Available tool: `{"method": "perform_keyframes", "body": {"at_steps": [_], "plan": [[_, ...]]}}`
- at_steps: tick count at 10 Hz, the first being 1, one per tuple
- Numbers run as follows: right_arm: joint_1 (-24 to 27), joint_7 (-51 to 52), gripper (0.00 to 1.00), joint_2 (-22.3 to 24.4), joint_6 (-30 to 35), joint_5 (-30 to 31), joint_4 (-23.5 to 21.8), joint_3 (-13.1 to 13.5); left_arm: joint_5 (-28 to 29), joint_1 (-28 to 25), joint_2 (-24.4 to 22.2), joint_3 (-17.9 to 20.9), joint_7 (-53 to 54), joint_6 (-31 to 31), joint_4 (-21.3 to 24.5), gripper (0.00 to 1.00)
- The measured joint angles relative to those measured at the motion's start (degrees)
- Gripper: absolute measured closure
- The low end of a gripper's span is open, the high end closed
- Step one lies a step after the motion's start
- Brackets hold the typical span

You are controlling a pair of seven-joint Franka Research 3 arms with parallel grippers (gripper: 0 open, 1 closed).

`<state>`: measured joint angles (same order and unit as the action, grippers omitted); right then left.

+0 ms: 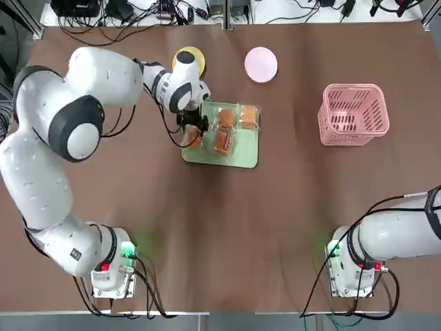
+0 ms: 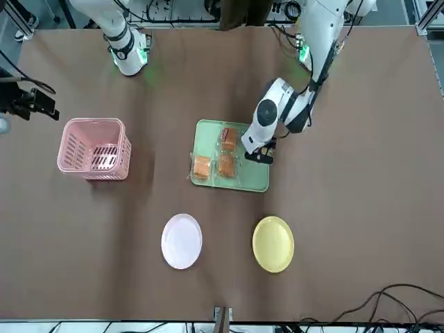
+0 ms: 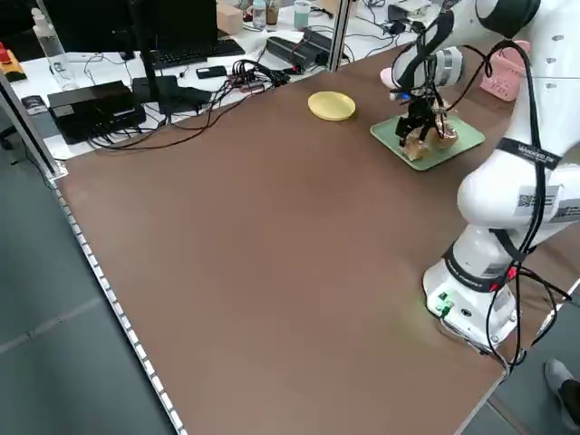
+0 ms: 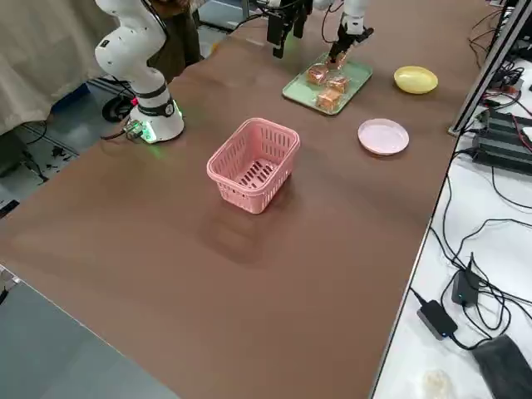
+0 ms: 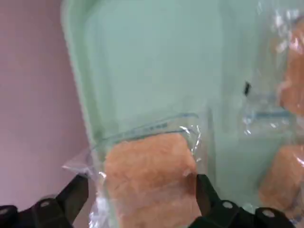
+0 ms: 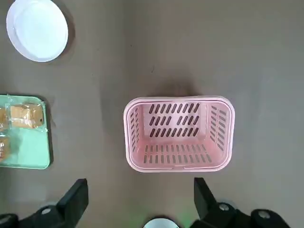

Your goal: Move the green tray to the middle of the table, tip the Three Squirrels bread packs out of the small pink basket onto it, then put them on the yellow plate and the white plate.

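The green tray lies mid-table, toward the far side, and holds the Three Squirrels bread packs. Three packs lie toward the tray's right. Another pack rests at the tray's left edge. My left gripper is down over that pack, open, with one finger on either side of it. The small pink basket stands upright and empty at the right. My right gripper hangs open high above the basket. The yellow plate sits behind the tray, partly hidden by my left arm. The white plate is beside it.
Cables and equipment run along the far edge of the table. Both arm bases stand at the near edge. Bare tabletop spreads between the tray and the bases.
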<state>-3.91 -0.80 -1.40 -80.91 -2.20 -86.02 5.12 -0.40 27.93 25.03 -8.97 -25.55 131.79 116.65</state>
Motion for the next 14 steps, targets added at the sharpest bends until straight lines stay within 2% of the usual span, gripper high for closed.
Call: {"method": "perform_keyframes", "body": {"at_steps": [2, 5, 7, 9, 10, 12, 14], "plan": [[-0.09, -0.03, 0.02, -0.01, 0.06, 0.00, 0.00, -0.06, 0.00, -3.03, -1.57, 0.04, 1.82, -8.65, -5.88, 0.00], [-0.13, -0.07, 0.02, -0.01, 0.18, 0.00, 0.00, -0.09, 0.00, -3.40, -1.07, 0.04, 1.19, -10.17, -13.55, 0.00], [-0.13, -0.11, 0.02, -0.02, 0.45, 0.00, -0.01, -0.09, 0.00, -2.42, 4.20, -0.01, -1.14, -10.23, -23.24, 0.00], [-0.13, -0.16, 0.02, -0.03, 0.57, 0.00, -0.02, -0.08, 0.00, 1.55, 12.71, -0.09, -5.33, -9.39, -30.87, 0.00], [-0.13, -0.18, 0.02, -0.03, 0.59, 0.00, -0.02, -0.09, 0.00, 4.19, 15.86, -0.07, -8.71, -6.49, -32.62, 0.00], [-0.11, -0.22, 0.02, -0.03, 0.59, 0.00, -0.03, -0.06, 0.00, 7.96, 19.31, 0.00, -14.42, 0.85, -34.15, 0.00], [-0.08, -0.29, 0.02, -0.03, 0.65, 0.00, -0.03, -0.03, 0.00, 8.56, 20.73, 0.04, -15.31, 1.98, -35.58, 0.00]]}}
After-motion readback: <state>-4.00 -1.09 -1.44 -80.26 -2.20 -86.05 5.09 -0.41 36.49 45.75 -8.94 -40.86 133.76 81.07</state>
